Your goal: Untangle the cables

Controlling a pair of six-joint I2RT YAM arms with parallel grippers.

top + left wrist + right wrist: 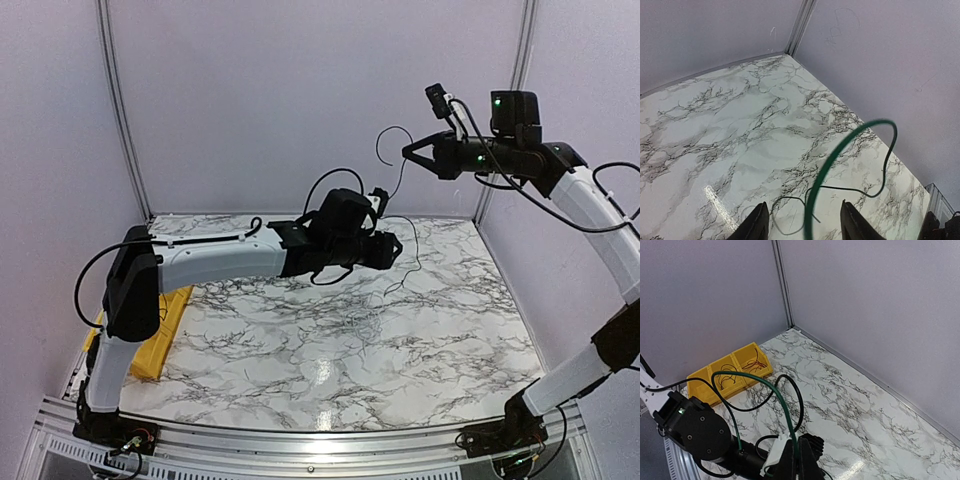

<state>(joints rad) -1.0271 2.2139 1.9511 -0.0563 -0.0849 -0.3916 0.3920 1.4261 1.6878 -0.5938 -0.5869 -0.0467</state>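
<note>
My right gripper [407,152] is raised high at the back right and is shut on a thin green wire [384,136]. In the right wrist view its fingers [796,445] pinch that green wire [771,385], which arcs up and back down toward the left arm. My left gripper [391,249] hovers above the table's middle with its jaws open [803,204]. The green wire [840,149] passes above the open fingers without being pinched. Its free end is curled above the marble below. It hangs down toward the table.
Yellow bins [730,371] at the table's left edge hold black and reddish wires, and they also show in the top view [166,330]. The left arm's thick black cable [792,390] loops near the right fingers. Walls close the back and the right side.
</note>
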